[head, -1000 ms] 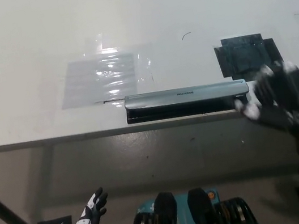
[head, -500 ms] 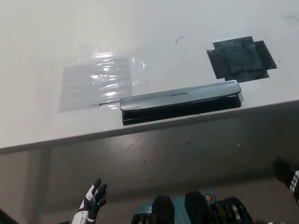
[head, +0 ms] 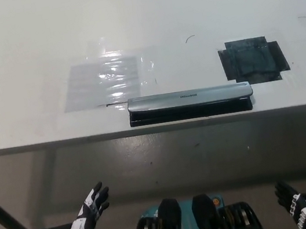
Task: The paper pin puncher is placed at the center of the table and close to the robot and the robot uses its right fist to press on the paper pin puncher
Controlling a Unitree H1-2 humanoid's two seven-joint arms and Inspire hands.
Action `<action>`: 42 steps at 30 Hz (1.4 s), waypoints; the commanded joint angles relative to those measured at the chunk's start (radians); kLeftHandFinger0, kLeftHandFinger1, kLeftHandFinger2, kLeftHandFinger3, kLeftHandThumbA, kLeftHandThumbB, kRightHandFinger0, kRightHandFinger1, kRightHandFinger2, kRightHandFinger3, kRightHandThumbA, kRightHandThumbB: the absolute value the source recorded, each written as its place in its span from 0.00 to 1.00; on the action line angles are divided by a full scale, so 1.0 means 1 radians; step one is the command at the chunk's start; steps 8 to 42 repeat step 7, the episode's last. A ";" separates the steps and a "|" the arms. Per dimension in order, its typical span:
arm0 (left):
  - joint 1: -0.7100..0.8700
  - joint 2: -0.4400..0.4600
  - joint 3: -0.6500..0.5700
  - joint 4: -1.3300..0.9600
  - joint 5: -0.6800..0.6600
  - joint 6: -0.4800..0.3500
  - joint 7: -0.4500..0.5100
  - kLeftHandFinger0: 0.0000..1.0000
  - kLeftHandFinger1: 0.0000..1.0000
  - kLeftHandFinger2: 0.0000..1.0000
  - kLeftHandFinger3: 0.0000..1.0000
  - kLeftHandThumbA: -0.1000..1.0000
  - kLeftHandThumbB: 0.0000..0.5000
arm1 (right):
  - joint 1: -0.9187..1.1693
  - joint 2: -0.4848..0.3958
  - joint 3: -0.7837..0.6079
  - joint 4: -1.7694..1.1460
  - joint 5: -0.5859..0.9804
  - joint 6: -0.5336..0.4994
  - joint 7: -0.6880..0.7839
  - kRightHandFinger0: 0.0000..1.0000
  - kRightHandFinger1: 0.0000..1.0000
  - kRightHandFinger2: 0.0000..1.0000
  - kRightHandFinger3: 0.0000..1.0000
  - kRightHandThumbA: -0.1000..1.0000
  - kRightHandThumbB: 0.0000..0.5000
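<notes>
Puncher [head: 190, 103] at table [head: 14, 55] edge, between clear sheet [head: 109, 79] and black patch [head: 253, 60]

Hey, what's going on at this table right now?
Nothing is being handled. The puncher lies at the near edge of the white table, between a clear plastic sheet and a black patch. Both hands are held out in front of the table, fingers apart: the white left hand and the black right hand.
</notes>
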 commanded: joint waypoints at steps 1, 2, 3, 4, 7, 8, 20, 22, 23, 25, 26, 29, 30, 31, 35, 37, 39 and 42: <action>0.027 0.008 0.010 -0.033 -0.037 -0.037 -0.016 1.00 1.00 1.00 1.00 1.00 0.53 | 0.008 0.011 0.007 0.006 -0.013 -0.093 0.015 1.00 1.00 1.00 1.00 1.00 0.75; 0.030 0.009 0.011 -0.031 -0.038 -0.031 -0.016 1.00 1.00 1.00 1.00 1.00 0.53 | 0.009 0.011 0.007 0.008 -0.016 -0.096 0.016 1.00 1.00 1.00 1.00 1.00 0.75; 0.026 0.009 0.014 -0.021 -0.042 -0.031 -0.017 1.00 1.00 1.00 1.00 1.00 0.55 | 0.005 0.012 0.006 0.017 -0.013 -0.099 0.018 1.00 1.00 1.00 1.00 1.00 0.76; 0.023 0.009 0.017 -0.020 -0.039 -0.026 -0.015 1.00 1.00 1.00 1.00 1.00 0.57 | 0.001 0.014 0.006 0.025 -0.017 -0.105 0.017 1.00 1.00 1.00 1.00 1.00 0.76; 0.017 0.009 0.019 -0.017 -0.043 -0.021 -0.016 1.00 1.00 1.00 1.00 1.00 0.58 | -0.004 0.015 0.004 0.032 -0.020 -0.113 0.017 1.00 1.00 1.00 1.00 1.00 0.73; 0.017 0.009 0.019 -0.017 -0.043 -0.021 -0.016 1.00 1.00 1.00 1.00 1.00 0.58 | -0.004 0.015 0.004 0.032 -0.020 -0.113 0.017 1.00 1.00 1.00 1.00 1.00 0.73; 0.017 0.009 0.019 -0.017 -0.043 -0.021 -0.016 1.00 1.00 1.00 1.00 1.00 0.58 | -0.004 0.015 0.004 0.032 -0.020 -0.113 0.017 1.00 1.00 1.00 1.00 1.00 0.73; 0.017 0.009 0.019 -0.017 -0.043 -0.021 -0.016 1.00 1.00 1.00 1.00 1.00 0.58 | -0.004 0.015 0.004 0.032 -0.020 -0.113 0.017 1.00 1.00 1.00 1.00 1.00 0.73; 0.017 0.009 0.019 -0.017 -0.043 -0.021 -0.016 1.00 1.00 1.00 1.00 1.00 0.58 | -0.004 0.015 0.004 0.032 -0.020 -0.113 0.017 1.00 1.00 1.00 1.00 1.00 0.73; 0.017 0.009 0.019 -0.017 -0.043 -0.021 -0.016 1.00 1.00 1.00 1.00 1.00 0.58 | -0.004 0.015 0.004 0.032 -0.020 -0.113 0.017 1.00 1.00 1.00 1.00 1.00 0.73; 0.017 0.009 0.019 -0.017 -0.043 -0.021 -0.016 1.00 1.00 1.00 1.00 1.00 0.58 | -0.004 0.015 0.004 0.032 -0.020 -0.113 0.017 1.00 1.00 1.00 1.00 1.00 0.73; 0.017 0.009 0.019 -0.017 -0.043 -0.021 -0.016 1.00 1.00 1.00 1.00 1.00 0.58 | -0.004 0.015 0.004 0.032 -0.020 -0.113 0.017 1.00 1.00 1.00 1.00 1.00 0.73; 0.017 0.009 0.019 -0.017 -0.043 -0.021 -0.016 1.00 1.00 1.00 1.00 1.00 0.58 | -0.004 0.015 0.004 0.032 -0.020 -0.113 0.017 1.00 1.00 1.00 1.00 1.00 0.73; 0.017 0.009 0.019 -0.017 -0.043 -0.021 -0.016 1.00 1.00 1.00 1.00 1.00 0.58 | -0.004 0.015 0.004 0.032 -0.020 -0.113 0.017 1.00 1.00 1.00 1.00 1.00 0.73; 0.017 0.009 0.019 -0.017 -0.043 -0.021 -0.016 1.00 1.00 1.00 1.00 1.00 0.58 | -0.004 0.015 0.004 0.032 -0.020 -0.113 0.017 1.00 1.00 1.00 1.00 1.00 0.73; 0.017 0.009 0.019 -0.017 -0.043 -0.021 -0.016 1.00 1.00 1.00 1.00 1.00 0.58 | -0.004 0.015 0.004 0.032 -0.020 -0.113 0.017 1.00 1.00 1.00 1.00 1.00 0.73; 0.017 0.009 0.019 -0.017 -0.043 -0.021 -0.016 1.00 1.00 1.00 1.00 1.00 0.58 | -0.004 0.015 0.004 0.032 -0.020 -0.113 0.017 1.00 1.00 1.00 1.00 1.00 0.73; 0.017 0.009 0.019 -0.017 -0.043 -0.021 -0.016 1.00 1.00 1.00 1.00 1.00 0.58 | -0.004 0.015 0.004 0.032 -0.020 -0.113 0.017 1.00 1.00 1.00 1.00 1.00 0.73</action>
